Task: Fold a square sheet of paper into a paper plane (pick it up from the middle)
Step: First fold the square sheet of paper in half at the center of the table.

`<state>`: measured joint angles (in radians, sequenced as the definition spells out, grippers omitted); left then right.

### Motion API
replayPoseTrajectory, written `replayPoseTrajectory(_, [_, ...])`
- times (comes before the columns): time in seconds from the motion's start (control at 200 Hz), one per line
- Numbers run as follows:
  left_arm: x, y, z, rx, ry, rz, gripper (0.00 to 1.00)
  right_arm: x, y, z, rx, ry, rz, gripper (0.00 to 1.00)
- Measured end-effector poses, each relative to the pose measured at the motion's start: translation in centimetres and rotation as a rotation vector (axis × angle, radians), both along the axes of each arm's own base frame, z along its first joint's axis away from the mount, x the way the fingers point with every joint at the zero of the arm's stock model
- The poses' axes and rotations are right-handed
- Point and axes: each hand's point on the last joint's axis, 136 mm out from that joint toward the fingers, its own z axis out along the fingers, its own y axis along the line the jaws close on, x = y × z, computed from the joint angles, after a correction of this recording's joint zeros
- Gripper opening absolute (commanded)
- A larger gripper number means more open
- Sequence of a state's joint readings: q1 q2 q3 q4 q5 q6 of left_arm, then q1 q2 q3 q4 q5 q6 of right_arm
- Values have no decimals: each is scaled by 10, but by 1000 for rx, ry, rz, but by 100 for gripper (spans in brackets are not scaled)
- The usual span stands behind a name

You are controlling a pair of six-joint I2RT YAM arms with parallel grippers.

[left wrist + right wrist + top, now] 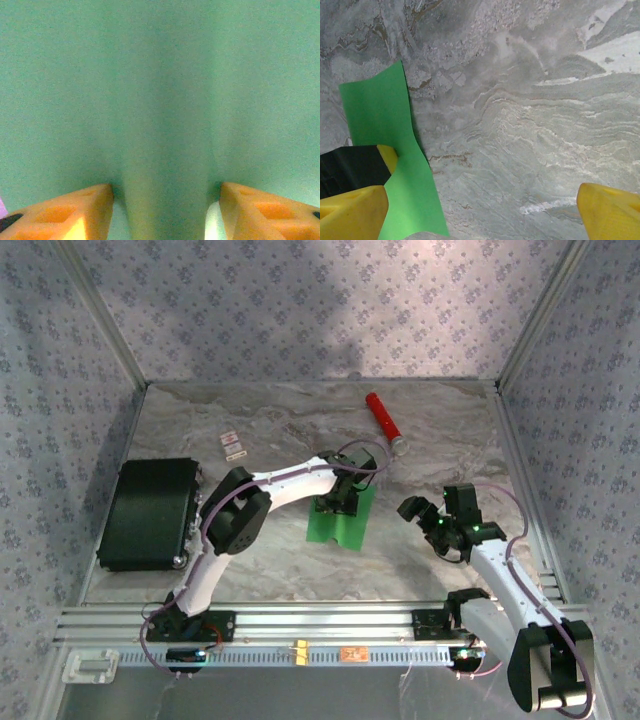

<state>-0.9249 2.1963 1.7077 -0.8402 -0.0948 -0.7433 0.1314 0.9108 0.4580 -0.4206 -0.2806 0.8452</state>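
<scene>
Bright green square sheet of paper [338, 528] at bench centre, left fingers [341, 500] planted on its middle.
Left wrist view: the green paper [160, 90] sits right up against the lens, with a raised ridge running between the two orange left fingers [75, 215]. They are partly drawn in, can't tell if they actually pinch it. Right fingers [413, 508] are spread wide, nothing between them, over bare grey marble-pattern bench [280, 565] just right of the sheet. Right wrist view catches the sheet [380, 115] with a curved edge, near one yellow finger of the right fingers [350, 215]. Further back a red cylinder [383, 420]; at far left a black flat box [150, 512], well apart.
</scene>
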Motion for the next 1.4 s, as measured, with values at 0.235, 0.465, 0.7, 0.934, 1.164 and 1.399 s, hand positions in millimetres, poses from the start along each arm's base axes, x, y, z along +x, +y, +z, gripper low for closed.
replayPoseTrajectory(0.235, [-10,8,4,-39,-10,-8,45,0,-2,0,-7,1,-9,99])
replayPoseTrajectory(0.465, [-19,15,25,-199,-15,37,44,1,-2,0,-5,3,-18,99])
replayPoseTrajectory(0.7, [-15,37,27,-404,17,169,44,4,-1,6,8,-24,-29,98])
replayPoseTrajectory(0.934, [-19,37,38,-585,35,209,43,13,0,36,40,-198,-32,96])
replayPoseTrajectory(1.164, [-11,18,65,-788,33,196,43,15,7,45,69,-261,-4,95])
replayPoseTrajectory(1.399, [-7,0,91,-940,45,164,43,18,15,51,95,-291,39,94])
